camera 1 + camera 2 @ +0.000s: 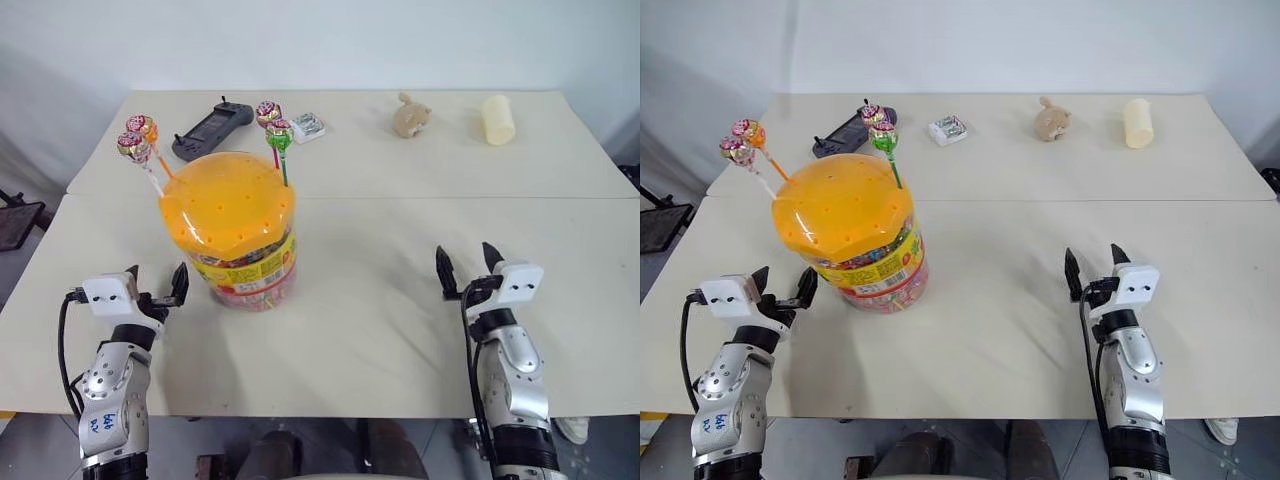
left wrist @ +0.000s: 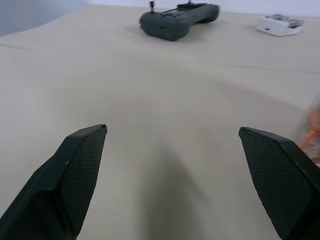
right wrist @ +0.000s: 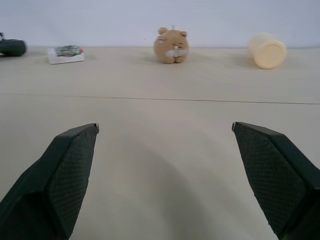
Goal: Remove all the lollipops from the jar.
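Both our claws, the left gripper (image 1: pixel 156 281) just beside the jar (image 1: pixel 238 240) and the right gripper (image 1: pixel 467 262) well apart from it, hang spread and empty, with four lollipops (image 1: pixel 279 135) standing in the jar's lid.

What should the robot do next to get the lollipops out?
Probably lift the left gripper toward the two lollipops sticking out at the jar's left side. It is open, empty and beside the jar, so it is nearer than the right gripper. All four lollipops are in the lid.
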`<state>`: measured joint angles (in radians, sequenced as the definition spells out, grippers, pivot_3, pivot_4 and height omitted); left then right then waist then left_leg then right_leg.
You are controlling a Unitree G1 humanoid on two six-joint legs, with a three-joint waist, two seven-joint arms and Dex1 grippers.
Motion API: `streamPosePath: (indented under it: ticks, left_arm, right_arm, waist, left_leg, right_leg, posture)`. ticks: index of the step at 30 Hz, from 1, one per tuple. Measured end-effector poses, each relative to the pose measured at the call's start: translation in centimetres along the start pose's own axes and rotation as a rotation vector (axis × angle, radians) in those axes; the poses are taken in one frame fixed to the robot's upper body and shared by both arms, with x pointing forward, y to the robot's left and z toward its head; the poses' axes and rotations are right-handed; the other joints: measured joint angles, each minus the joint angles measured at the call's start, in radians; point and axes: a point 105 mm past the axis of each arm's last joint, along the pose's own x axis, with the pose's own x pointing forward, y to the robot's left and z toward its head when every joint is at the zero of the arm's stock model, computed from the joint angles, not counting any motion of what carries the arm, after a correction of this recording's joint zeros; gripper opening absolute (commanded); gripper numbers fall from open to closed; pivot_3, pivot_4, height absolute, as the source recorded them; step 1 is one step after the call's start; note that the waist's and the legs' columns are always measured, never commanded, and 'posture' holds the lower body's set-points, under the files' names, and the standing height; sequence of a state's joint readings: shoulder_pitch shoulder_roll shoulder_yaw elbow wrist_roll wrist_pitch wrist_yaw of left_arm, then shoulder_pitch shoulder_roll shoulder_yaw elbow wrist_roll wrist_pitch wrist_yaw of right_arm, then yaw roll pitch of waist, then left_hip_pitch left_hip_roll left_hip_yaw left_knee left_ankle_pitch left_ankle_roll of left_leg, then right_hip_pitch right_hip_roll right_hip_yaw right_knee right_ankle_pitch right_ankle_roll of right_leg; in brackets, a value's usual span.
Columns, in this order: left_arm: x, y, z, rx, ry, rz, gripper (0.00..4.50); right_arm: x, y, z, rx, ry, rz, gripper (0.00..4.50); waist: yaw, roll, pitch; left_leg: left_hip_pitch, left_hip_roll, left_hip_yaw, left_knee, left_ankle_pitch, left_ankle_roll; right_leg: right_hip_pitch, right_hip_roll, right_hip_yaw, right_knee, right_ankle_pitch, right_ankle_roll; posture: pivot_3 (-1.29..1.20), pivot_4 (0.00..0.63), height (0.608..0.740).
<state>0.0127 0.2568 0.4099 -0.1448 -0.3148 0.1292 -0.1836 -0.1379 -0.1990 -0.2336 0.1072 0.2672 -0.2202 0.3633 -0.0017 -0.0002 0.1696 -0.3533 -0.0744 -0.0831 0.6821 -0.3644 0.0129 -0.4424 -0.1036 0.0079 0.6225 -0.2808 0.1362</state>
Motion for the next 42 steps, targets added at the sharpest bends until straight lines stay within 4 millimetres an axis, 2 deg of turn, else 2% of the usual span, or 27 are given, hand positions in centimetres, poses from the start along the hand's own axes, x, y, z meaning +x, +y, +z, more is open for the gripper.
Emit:
streamPosePath:
  ticks: [4,7,10,13,14,16,20,23,25,27,31,33,40,42]
  left_arm:
    - [-0.2,0.0,0.6,-0.044,-0.032,-0.042,4.5]
    - [-0.5,0.8,2.5,-0.071,-0.094,-0.124,4.5]
    - [-1.1,2.8,5.4,-0.061,-0.139,-0.214,4.5]
    - [-2.2,5.5,7.2,-0.02,-0.059,-0.34,4.5]
    - [-2.7,6.9,8.1,-0.032,-0.043,-0.364,4.5]
    - [-3.3,8.3,9.6,-0.055,-0.034,-0.411,4.5]
    - [-4.8,11.2,10.9,-0.145,0.018,-0.489,4.5]
    - [-5.3,11.6,10.4,-0.186,0.013,-0.532,4.5]
    - [-5.4,10.5,10.3,-0.19,0.006,-0.597,4.5]
    - [-5.5,7.8,10.6,-0.179,-0.01,-0.719,4.5]
    - [-6.3,2.4,11.6,-0.176,-0.043,-0.903,4.5]
    - [-6.3,0.4,12.4,-0.168,-0.089,-0.949,4.5]
    - [-3.4,-2.9,14.5,-0.176,-0.226,-0.968,4.5]
    - [-2.7,-3.8,14.8,-0.184,-0.241,-0.985,4.11]
  right_arm:
    - [0.0,0.9,1.1,0.054,-0.053,0.097,4.49]
    - [-0.3,2.3,4.0,0.139,-0.153,0.283,4.49]
    - [-0.9,2.5,7.4,0.165,-0.228,0.466,4.49]
    - [-1.6,2.6,9.9,0.138,-0.219,0.655,4.49]
    - [-1.8,2.5,11.2,0.125,-0.241,0.711,4.49]
    - [-2.1,2.8,13.2,0.105,-0.295,0.783,4.49]
    - [-3.2,4.4,16.8,0.082,-0.377,0.952,4.49]
    - [-4.0,5.6,17.6,0.093,-0.39,1.023,4.49]
    - [-4.9,6.7,17.3,0.076,-0.368,1.096,4.49]
    - [-5.4,7.5,16.8,0.06,-0.349,1.161,4.49]
    - [-5.5,7.5,15.9,0.011,-0.316,1.195,4.49]
    - [-5.3,7.3,15.6,-0.003,-0.305,1.198,4.49]
    - [-4.8,7.6,15.8,-0.001,-0.31,1.224,4.49]
    - [-4.6,7.8,16.1,0.005,-0.314,1.228,4.5]
  waist:
    - [0.0,0.0,0.0]
    - [0.0,0.0,0.0]
    - [0.0,0.0,0.0]
    - [-0.001,0.001,0.001]
    - [-0.001,0.001,0.001]
    - [0.0,0.001,0.001]
    - [0.0,0.002,0.001]
    - [0.004,0.001,0.001]
    - [0.005,0.0,0.001]
    - [0.005,-0.001,0.001]
    - [0.002,-0.001,0.001]
    - [0.001,-0.001,0.001]
    - [0.003,0.0,0.002]
    - [0.003,0.0,0.002]
  left_leg:
    - [0.0,0.0,0.0,0.0,0.0,0.0]
    - [0.0,0.001,0.0,0.0,0.0,0.0]
    - [0.0,0.001,-0.001,0.0,0.0,0.0]
    - [0.0,0.002,-0.001,-0.001,-0.001,0.0]
    - [0.0,0.002,-0.001,-0.001,-0.001,0.001]
    - [0.0,0.001,-0.001,-0.001,-0.001,0.001]
    - [0.0,0.001,-0.001,-0.002,-0.002,0.002]
    - [-0.001,0.001,-0.002,-0.001,-0.002,0.002]
    - [-0.001,0.001,-0.004,-0.001,-0.002,0.003]
    - [-0.001,0.0,-0.005,0.0,-0.003,0.004]
    - [0.0,0.0,-0.008,0.0,-0.003,0.004]
    - [0.001,0.001,-0.009,0.0,-0.003,0.003]
    - [0.002,0.001,-0.011,0.0,-0.002,0.0]
    - [0.001,0.0,-0.011,0.001,-0.002,0.0]
  right_leg:
    - [0.0,0.0,0.0,0.0,0.0,0.0]
    - [0.0,0.0,0.0,-0.001,0.0,0.0]
    - [0.001,0.0,0.0,-0.001,0.0,0.0]
    - [0.001,-0.002,0.0,-0.001,0.0,-0.001]
    - [0.001,-0.003,-0.001,-0.002,-0.001,-0.001]
    - [0.001,-0.005,-0.001,-0.002,-0.001,-0.001]
    - [0.001,-0.006,-0.002,-0.002,-0.001,-0.001]
    - [0.002,-0.007,-0.003,-0.002,-0.001,-0.001]
    - [0.004,-0.008,-0.003,-0.002,0.0,-0.001]
    - [0.007,-0.009,-0.002,-0.004,0.0,0.0]
    - [0.011,-0.01,-0.001,-0.008,0.0,0.0]
    - [0.011,-0.009,-0.002,-0.01,0.0,0.0]
    - [0.012,-0.008,-0.004,-0.01,0.0,0.0]
    - [0.012,-0.008,-0.004,-0.009,0.0,0.0]
  posture:
    - [0.0,0.15,0.74]
    - [0.0,0.15,0.74]
    - [0.0,0.15,0.74]
    - [0.0,0.15,0.74]
    - [0.0,0.15,0.74]
    - [0.0,0.15,0.74]
    - [0.0,0.15,0.74]
    - [0.0,0.15,0.74]
    - [0.0,0.15,0.74]
    - [0.0,0.15,0.74]
    - [0.0,0.15,0.74]
    - [0.0,0.15,0.74]
    - [0.0,0.15,0.74]
    - [0.0,0.15,0.74]
